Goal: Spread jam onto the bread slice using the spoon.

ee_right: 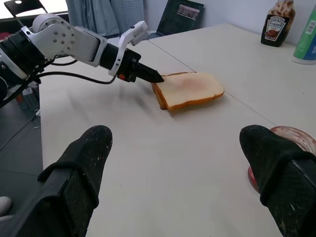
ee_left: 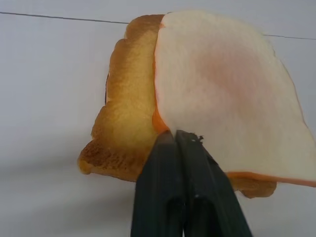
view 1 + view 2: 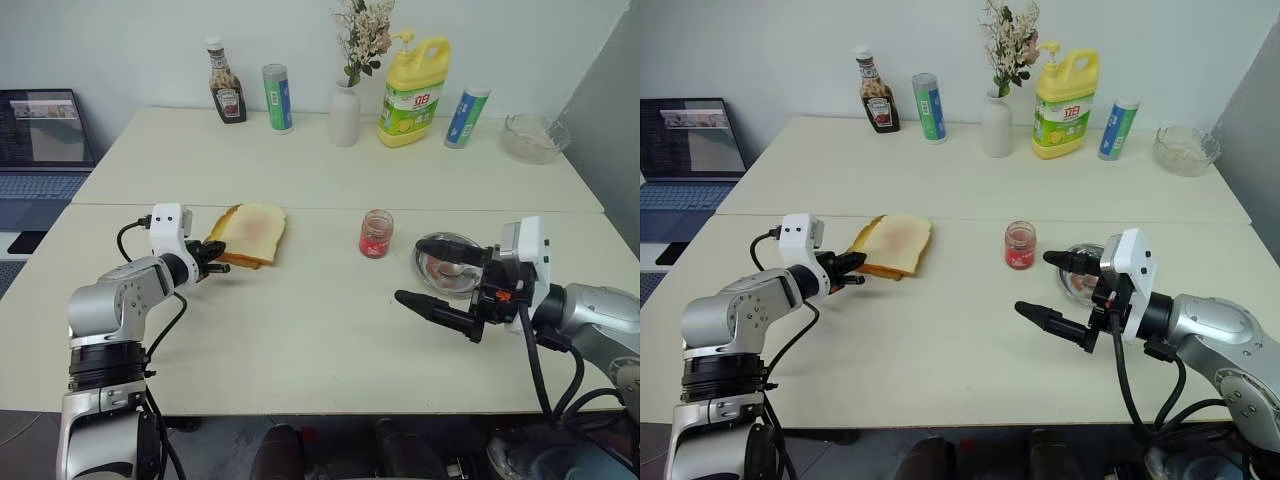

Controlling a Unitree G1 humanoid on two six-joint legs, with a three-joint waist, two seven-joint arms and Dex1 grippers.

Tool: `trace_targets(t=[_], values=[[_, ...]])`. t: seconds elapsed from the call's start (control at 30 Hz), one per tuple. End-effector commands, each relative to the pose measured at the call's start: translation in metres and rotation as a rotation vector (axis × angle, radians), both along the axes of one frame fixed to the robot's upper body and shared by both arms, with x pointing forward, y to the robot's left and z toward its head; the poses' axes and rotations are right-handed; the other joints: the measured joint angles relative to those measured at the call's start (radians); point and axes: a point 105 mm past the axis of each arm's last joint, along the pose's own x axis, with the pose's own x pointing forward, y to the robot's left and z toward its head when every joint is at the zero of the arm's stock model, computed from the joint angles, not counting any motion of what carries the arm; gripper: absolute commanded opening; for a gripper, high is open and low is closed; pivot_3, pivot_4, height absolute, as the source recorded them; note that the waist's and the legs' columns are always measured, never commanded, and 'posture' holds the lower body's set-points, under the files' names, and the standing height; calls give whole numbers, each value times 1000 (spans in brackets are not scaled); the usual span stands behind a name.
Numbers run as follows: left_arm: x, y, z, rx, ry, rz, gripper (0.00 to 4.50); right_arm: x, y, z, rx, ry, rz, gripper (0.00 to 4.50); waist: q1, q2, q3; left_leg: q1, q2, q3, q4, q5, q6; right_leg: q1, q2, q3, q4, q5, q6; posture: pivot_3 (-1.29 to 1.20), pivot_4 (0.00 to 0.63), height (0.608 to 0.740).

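Overhead, the bread slice (image 3: 260, 229) lies left of centre on a thicker golden slice (image 3: 228, 243), the jam (image 3: 376, 234) mid-frame. Closer, the left gripper (image 2: 178, 136), fingers together, meets the slice's near edge. Across, the right gripper (image 1: 177, 148) gapes wide, holding nothing.

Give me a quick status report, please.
Left pincer shut at bread edge. Right pincer open, empty. Spoon in dish. Jam jar unobstructed.
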Motion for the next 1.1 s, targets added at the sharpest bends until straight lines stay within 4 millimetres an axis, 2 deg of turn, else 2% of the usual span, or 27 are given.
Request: trace_targets(t=[0.03, 0.27, 0.47, 0.7, 0.93, 1.1], values=[[-10, -20, 13, -74, -1, -139, 34, -5, -1, 5, -13, -29, 4, 4500, 0, 0, 0, 0, 0, 0, 0, 0, 0, 0, 0, 0, 0, 0, 0, 0, 150, 740], [-61, -52, 18, -171, 101, -416, 34, -10, -20, -8, -97, 25, -10, 4500, -3, 0, 1, -1, 1, 0, -1, 0, 0, -2, 0, 0, 0, -2, 3, 0, 150, 740], [-91, -72, 16, -208, 153, -547, 34, -12, -28, -10, -125, 40, -15, 4500, -3, -1, 1, -1, 1, 1, 0, 0, 0, -2, 0, 1, 0, -2, 4, 0, 150, 740], [-131, -95, -16, -184, 265, -665, 34, -30, -27, -25, -208, 133, 83, 4500, -2, -1, 1, 0, 1, 1, -1, 0, 0, -2, 0, 2, -1, -3, 3, 0, 150, 740], [-145, -106, -23, -169, 266, -726, 34, -41, -28, -31, -241, 185, 144, 4500, -1, -1, 1, 0, 1, 1, 0, 0, 0, -1, 0, 2, -1, -3, 2, 0, 150, 740], [-142, -101, -30, -90, 247, -713, 34, -47, -23, -35, -244, 209, 187, 4500, -1, -2, 1, 0, 1, 1, 0, 0, 0, -1, 0, 2, -1, -3, 2, 0, 150, 740]])
